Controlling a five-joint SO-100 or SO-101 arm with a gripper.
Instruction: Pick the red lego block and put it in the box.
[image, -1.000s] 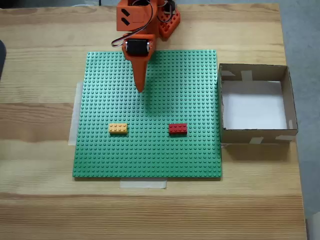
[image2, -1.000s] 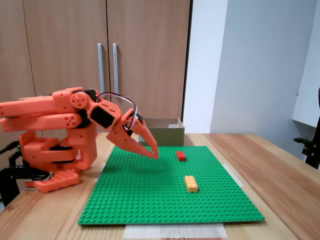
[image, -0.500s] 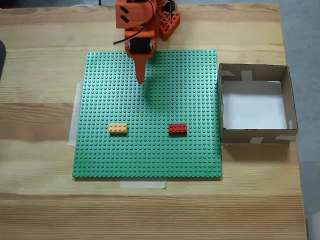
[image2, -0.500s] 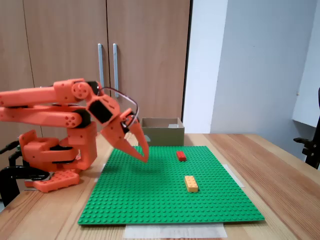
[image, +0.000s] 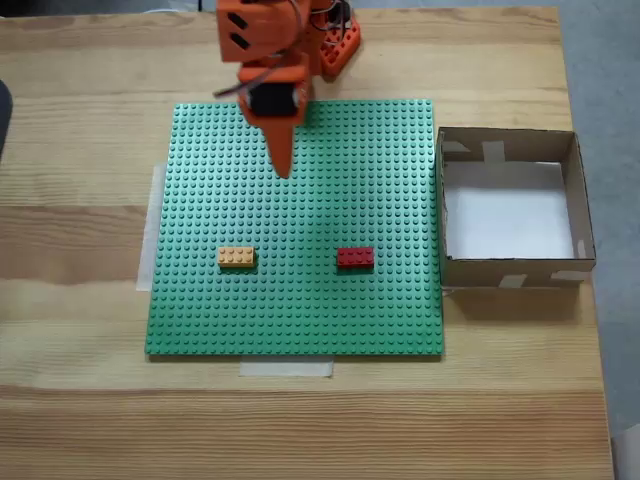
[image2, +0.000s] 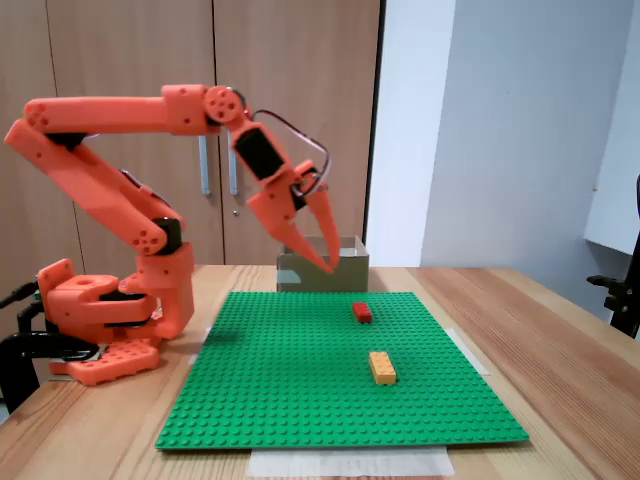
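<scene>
An orange robot arm stands at one edge of a wooden table, its base beside a green studded baseplate that is taped flat to the tabletop. In the fixed view from the side the arm is raised, with the gripper angled downward and held in the air well above the baseplate, its tip overlapping the box behind it in the line of sight. In the fixed view from above the gripper appears as a tapering orange wedge pointing toward the middle of the baseplate. The two fingers lie close together and come to a single point, with nothing between them. The red lego block lies flat on the baseplate, toward the right in the view from above, well apart from the gripper; in the side view the same block sits toward the far part of the baseplate. A yellow-orange brick of the same size lies on the baseplate to the left of the red one in the view from above, level with it and apart from it. The box stands on the table just beside the right edge of the baseplate; its white floor is bare, and pale tape strips mark its walls.
</scene>
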